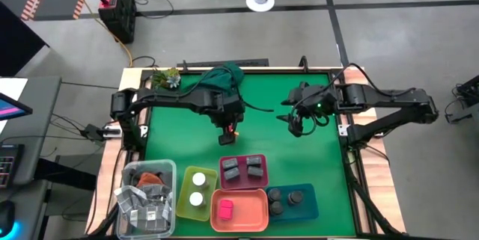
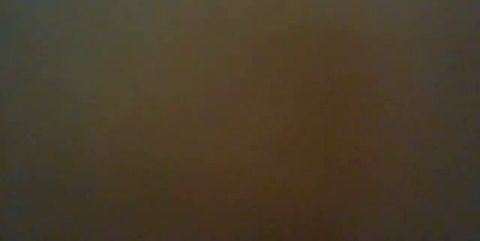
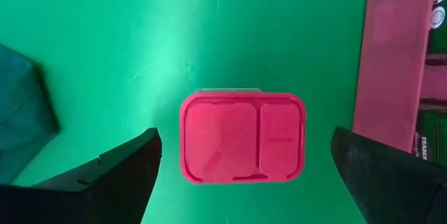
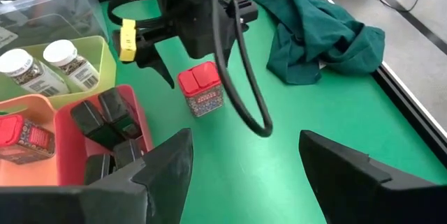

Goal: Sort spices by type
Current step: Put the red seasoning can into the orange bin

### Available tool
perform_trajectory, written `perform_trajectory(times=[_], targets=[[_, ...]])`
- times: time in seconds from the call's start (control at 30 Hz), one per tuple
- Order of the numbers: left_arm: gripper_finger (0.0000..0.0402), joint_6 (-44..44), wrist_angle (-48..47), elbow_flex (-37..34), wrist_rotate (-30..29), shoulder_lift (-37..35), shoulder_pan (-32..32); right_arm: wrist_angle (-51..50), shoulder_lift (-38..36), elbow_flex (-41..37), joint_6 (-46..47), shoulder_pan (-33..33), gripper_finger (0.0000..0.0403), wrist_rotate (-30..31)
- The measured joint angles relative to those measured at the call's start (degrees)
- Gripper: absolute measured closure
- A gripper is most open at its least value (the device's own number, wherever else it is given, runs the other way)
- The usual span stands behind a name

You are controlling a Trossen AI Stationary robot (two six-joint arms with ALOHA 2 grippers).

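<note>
A spice jar with a bright pink lid stands upright on the green table mat; it also shows in the right wrist view as the pink-lidded jar. My left gripper hangs open above it with one finger on each side and a gap to both; from overhead, my left gripper is at mid-table and hides the jar. My right gripper is open and holds nothing, to the right of centre; in its own view my right gripper points toward the left arm. The low view shows nothing.
Along the near edge stand the yellow tray with two white-lidded jars, the pink tray with dark grey boxes, the orange tray with one pink-lidded jar and the blue tray with dark round jars. A clear bin stands near-left. The dark green cloth lies at the far edge.
</note>
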Motion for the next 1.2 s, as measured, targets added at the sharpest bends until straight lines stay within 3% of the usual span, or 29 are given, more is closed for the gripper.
perform_trajectory(times=[0.7,0.9,1.13,1.2], targets=[[0.0006,3.73,2.24,-0.70,1.14,4.81,-0.42,0.28,0.00,-0.04,0.43,-0.61,0.0116,0.00],[0.0034,3.36,3.14,-0.74,0.59,6.50,-0.70,0.26,0.00,-0.04,0.39,-1.15,0.0116,0.00],[0.0105,1.80,4.42,-0.62,0.39,6.45,-0.59,0.33,0.00,-0.04,-0.05,-2.19,0.0116,0.00],[0.0107,0.81,4.40,-0.62,0.33,6.41,-0.59,0.33,0.00,-0.04,-0.31,-2.29,0.0116,0.02]])
